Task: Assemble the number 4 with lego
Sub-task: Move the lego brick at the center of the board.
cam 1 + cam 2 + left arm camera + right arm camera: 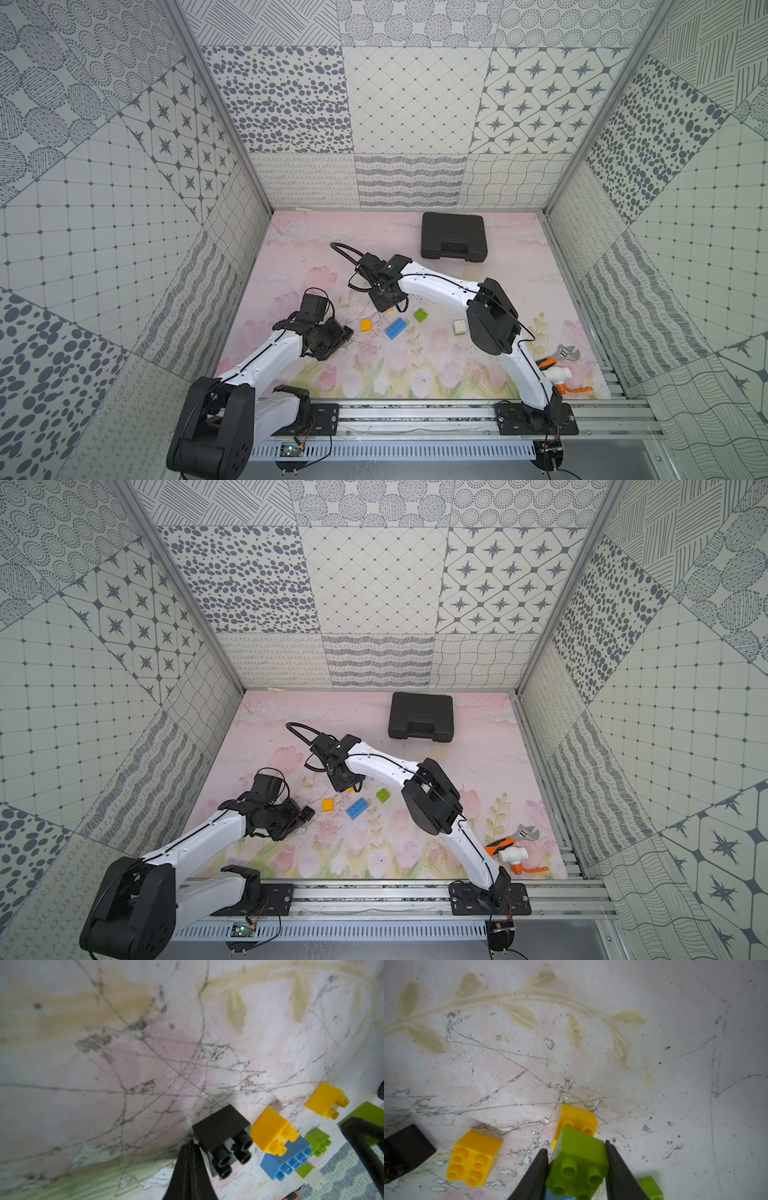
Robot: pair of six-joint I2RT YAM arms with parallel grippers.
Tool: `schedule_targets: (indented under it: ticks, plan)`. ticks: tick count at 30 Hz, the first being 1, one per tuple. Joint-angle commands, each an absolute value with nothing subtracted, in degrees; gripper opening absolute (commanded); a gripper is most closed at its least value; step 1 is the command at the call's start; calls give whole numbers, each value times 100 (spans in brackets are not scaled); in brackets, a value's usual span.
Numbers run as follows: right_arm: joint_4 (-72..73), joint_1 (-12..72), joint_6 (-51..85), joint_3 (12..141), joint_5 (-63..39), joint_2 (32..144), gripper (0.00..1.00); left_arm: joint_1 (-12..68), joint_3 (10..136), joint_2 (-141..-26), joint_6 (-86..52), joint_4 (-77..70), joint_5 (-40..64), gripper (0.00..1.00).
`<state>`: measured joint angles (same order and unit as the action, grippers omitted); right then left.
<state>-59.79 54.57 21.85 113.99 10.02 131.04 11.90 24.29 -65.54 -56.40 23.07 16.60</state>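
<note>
Your right end effector (pixel 575 1146) clamps a lime green brick (pixel 577 1167) between its two dark fingers (pixel 535 1176), studs toward the wrist camera. A yellow brick (pixel 577 1118) shows just beyond it on the scuffed floral bench (pixel 675 1084).

Your left end effector (pixel 190 1147) is pinched fully closed and holds nothing. Its tips sit just beside a black brick (pixel 222 1134).

Both top views show the loose pieces lying apart between the two arms, near the middle of the bench. They are a second yellow brick (pixel 366 325), a longer blue brick (pixel 396 329) and a second green brick (pixel 420 316). A white brick (pixel 459 327) rests beside the right arm's elbow in a top view. Only the white one of these pieces is joined to another, a green brick beneath it.

A closed black case (pixel 453 237) stands at the back. An orange-handled wrench (pixel 559 355) and a white valve (pixel 557 375) lie at the right edge. Any lettering on the wrench is too small to read.
</note>
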Motion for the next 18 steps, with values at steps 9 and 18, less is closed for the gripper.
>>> schedule_targets:
  ticks: [9, 18]
  plan:
    - [-5823, 5364, 1936, 11429, 775, 13463, 29, 1179, 2362, -6750, -5565, 2791, 1477, 0]
    - [-5840, 5267, 1739, 11171, 547, 13664, 29, 1181, 2398, -6772, -5504, 2793, 1494, 0]
